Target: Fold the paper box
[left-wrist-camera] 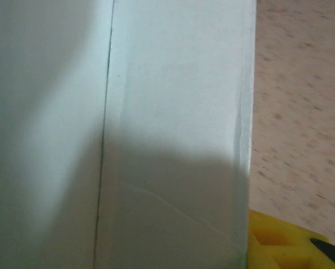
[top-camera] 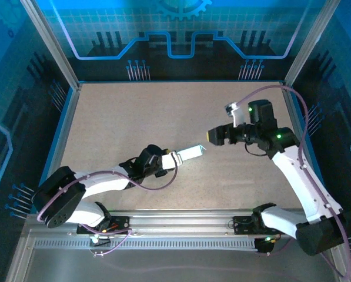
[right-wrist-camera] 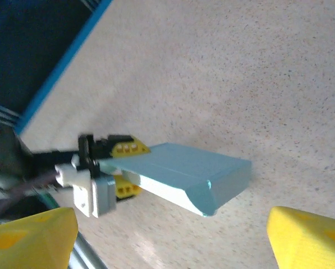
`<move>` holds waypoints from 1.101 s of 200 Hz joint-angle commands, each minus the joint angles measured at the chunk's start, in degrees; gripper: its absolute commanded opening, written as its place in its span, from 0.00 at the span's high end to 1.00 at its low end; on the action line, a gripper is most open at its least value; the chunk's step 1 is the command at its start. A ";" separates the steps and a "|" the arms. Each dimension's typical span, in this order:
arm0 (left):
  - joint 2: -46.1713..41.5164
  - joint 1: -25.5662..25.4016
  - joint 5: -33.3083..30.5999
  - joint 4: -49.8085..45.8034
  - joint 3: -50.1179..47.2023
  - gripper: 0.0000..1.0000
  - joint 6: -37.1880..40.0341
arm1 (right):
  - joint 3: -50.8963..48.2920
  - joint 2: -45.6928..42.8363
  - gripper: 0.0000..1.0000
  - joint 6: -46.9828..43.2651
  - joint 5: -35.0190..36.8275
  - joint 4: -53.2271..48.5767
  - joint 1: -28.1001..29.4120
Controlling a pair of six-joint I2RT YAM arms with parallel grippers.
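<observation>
At the centre of the top view, the left fingers (right-wrist-camera: 128, 148) clamp one end of the paper box (top-camera: 190, 154) over the counter (top-camera: 134, 111). The right fingers (right-wrist-camera: 307, 238) stand wide apart and empty, just right of its free end.

- Paper box (right-wrist-camera: 184, 168): thin card, matt, smooth, lightly creased.
- Table (top-camera: 163, 111): speckled, matt, finely grained.
- Right gripper (right-wrist-camera: 170, 238) fingers (right-wrist-camera: 307, 238): smooth yellow plastic.
- Base rail (top-camera: 181, 220): brushed metal.

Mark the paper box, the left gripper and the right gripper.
paper box (right-wrist-camera: 189, 168), right wrist view, on its light-blue top face.
left gripper (top-camera: 170, 157), top external view, between its fingers where they clamp the box's end.
right gripper (top-camera: 211, 136), top external view, between its yellow fingertips.
</observation>
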 commanded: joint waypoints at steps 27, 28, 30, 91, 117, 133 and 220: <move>-2.61 3.54 15.17 -27.53 8.78 0.66 -6.91 | -0.30 1.58 0.12 -21.20 18.75 -5.33 11.87; -2.55 3.63 15.49 -27.84 8.92 0.66 -6.88 | -0.33 1.68 0.12 -21.35 18.72 -5.23 11.99; -2.47 3.81 16.07 -28.46 9.22 0.66 -6.85 | -0.42 1.80 0.13 -21.55 18.63 -5.00 12.17; 3.51 7.58 22.12 -37.64 16.01 0.66 -6.01 | 2.74 11.30 0.44 -24.42 15.67 -6.55 14.08; 4.51 7.61 21.85 -37.42 16.31 0.66 -5.31 | 4.05 15.58 0.51 -24.45 15.50 -6.39 14.97; 4.54 7.63 21.72 -37.30 16.12 0.66 -5.22 | 5.10 17.95 0.53 -23.25 15.99 -6.14 15.10; 4.97 7.67 20.76 -36.70 15.65 0.65 -5.34 | 8.21 26.02 0.72 -20.86 14.74 -6.54 14.02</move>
